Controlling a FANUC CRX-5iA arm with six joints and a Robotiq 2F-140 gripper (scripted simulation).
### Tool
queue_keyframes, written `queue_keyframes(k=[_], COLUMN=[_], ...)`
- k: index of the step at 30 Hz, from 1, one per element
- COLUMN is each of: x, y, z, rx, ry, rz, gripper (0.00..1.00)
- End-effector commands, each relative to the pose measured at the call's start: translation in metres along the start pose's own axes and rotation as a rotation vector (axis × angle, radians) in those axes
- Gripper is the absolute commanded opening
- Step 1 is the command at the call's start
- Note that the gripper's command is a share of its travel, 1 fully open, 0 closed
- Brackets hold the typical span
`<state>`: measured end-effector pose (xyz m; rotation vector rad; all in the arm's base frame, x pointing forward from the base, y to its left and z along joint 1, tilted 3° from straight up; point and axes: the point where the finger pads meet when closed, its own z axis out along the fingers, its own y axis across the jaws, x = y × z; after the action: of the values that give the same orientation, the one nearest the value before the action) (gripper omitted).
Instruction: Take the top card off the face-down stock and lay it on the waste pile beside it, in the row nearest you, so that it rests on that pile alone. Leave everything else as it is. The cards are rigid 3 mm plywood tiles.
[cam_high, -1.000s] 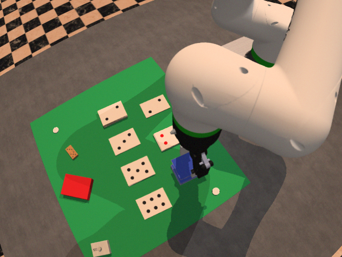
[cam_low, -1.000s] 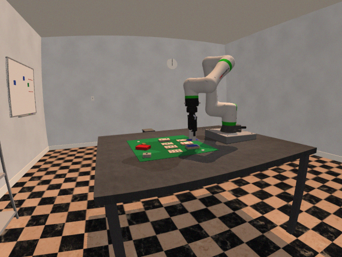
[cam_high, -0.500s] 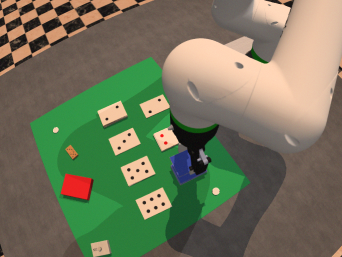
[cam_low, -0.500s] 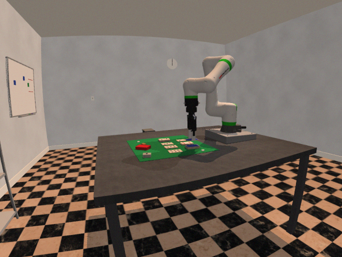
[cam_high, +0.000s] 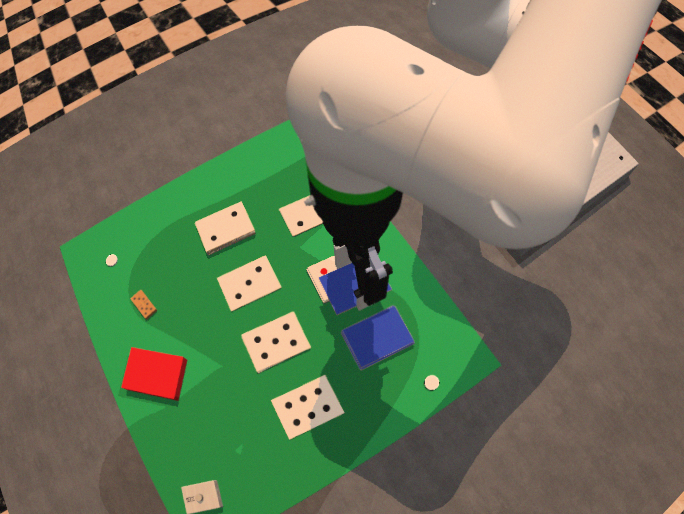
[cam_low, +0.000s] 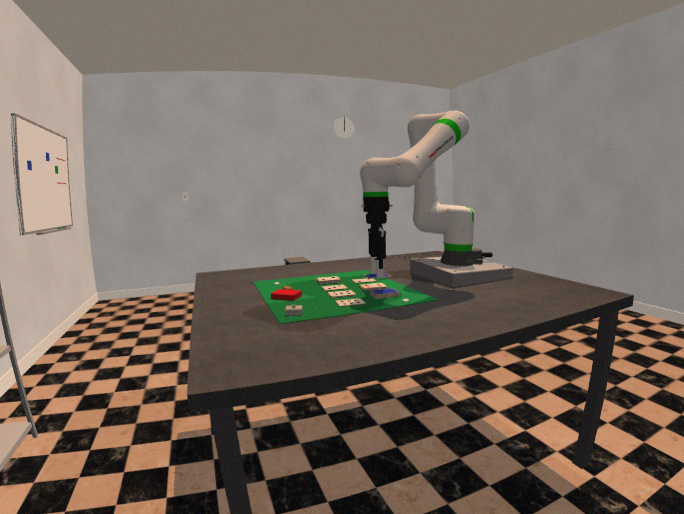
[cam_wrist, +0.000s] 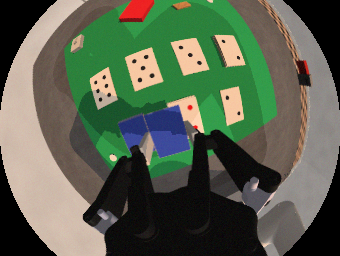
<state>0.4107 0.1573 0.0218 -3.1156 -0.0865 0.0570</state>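
Gripper (cam_high: 369, 287) grips a blue-backed card (cam_high: 338, 287) by its edges, the jaws part closed on the tile's width, and carries it level over the waste pile (cam_high: 319, 269), whose red-pipped face peeks out on the far side of the card. An edge hold keeps the rigid tile flat, so it can be set down face-parallel instead of tipping off one corner.

Beside the waste pile, the stock (cam_high: 378, 336) lies blue side up on the green mat (cam_high: 182, 397), apart from the carried card. The card seems offset from the waste pile toward the stock, so part of the pile's face shows; how high it hangs over the pile cannot be told from above.

Away from the waste pile, across the mat, a column of black-pipped cards (cam_high: 248, 282) lies face up. Beyond those, a red block (cam_high: 153, 373) and small tokens sit well clear, none of them close to the arm's path.

Likely next: centre the card over the pile, lower, then release.
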Motion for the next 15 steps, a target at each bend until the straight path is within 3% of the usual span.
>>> queue_keyframes(k=[1, 7, 15], x=[0.001, 0.002, 0.002], y=[0.021, 0.040, 0.044], z=[0.000, 0.000, 0.000], rx=[0.001, 0.001, 0.001], ry=[0.000, 0.000, 0.000], rz=[-0.005, -0.009, -0.010], gripper=[0.43, 0.43, 0.43])
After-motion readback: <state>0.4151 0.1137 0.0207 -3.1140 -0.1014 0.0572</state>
